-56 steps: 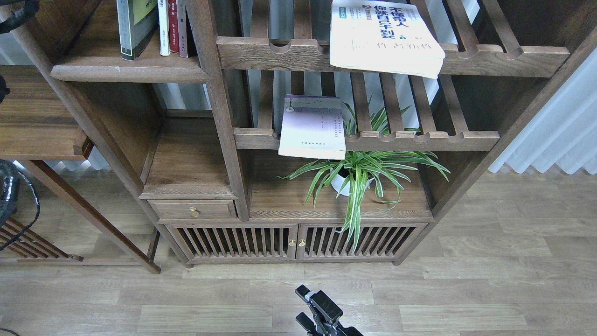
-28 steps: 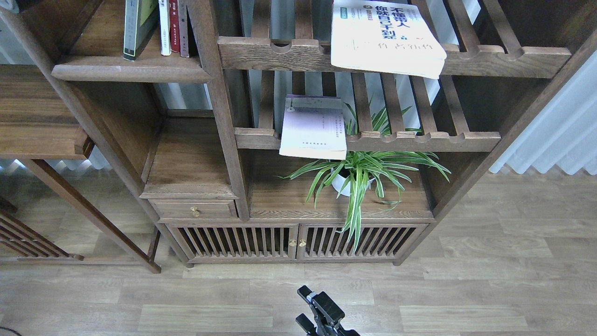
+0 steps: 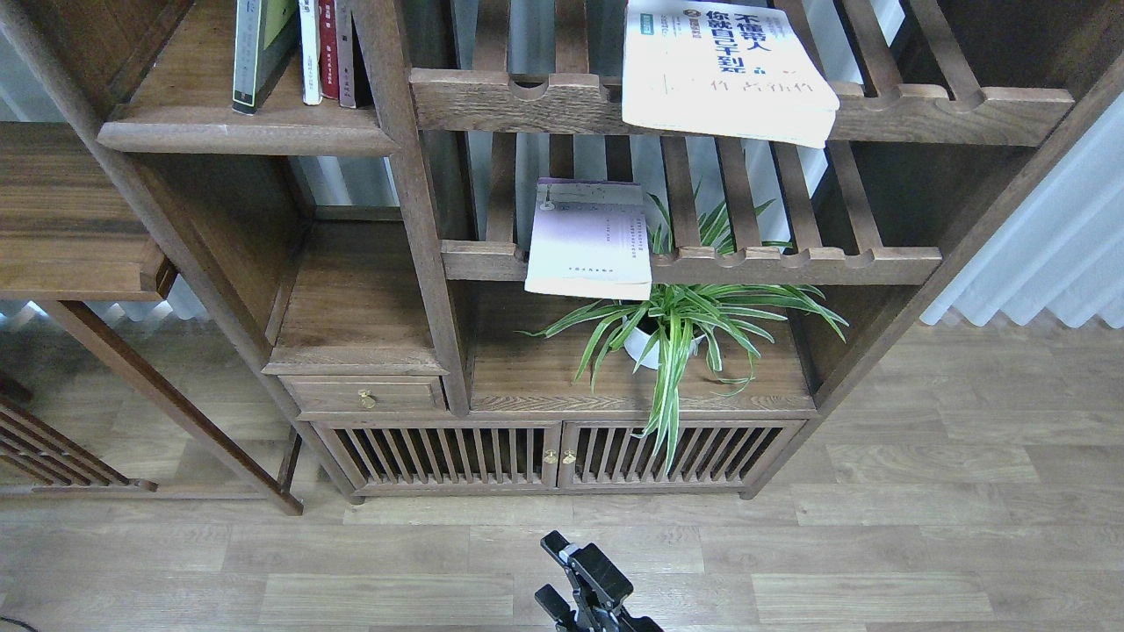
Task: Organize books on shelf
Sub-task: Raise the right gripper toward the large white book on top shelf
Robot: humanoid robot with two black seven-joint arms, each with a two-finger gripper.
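The large white book (image 3: 724, 70) with a blue Chinese title lies flat on the upper slatted rack and overhangs its front rail. The pale lavender-white book (image 3: 590, 241) lies on the lower slatted rack, also overhanging. The black-edged yellow-green book (image 3: 259, 48) stands upright on the solid dark-brown shelf (image 3: 237, 136) at the upper left, beside thin white, red and dark spines. My right gripper (image 3: 550, 572) is low over the floor at the bottom centre, far from all the books, open and empty. My left gripper is out of view.
A spider plant in a white pot (image 3: 672, 329) stands on the cabinet top below the lavender book. A small drawer (image 3: 364, 395) and slatted cabinet doors (image 3: 553, 455) are below. A side table (image 3: 70, 228) stands at the left, and a white curtain (image 3: 1045, 254) hangs at the right.
The dark parts of my left arm at the left edge have left the view. My right gripper has shifted slightly left. The books have not moved.
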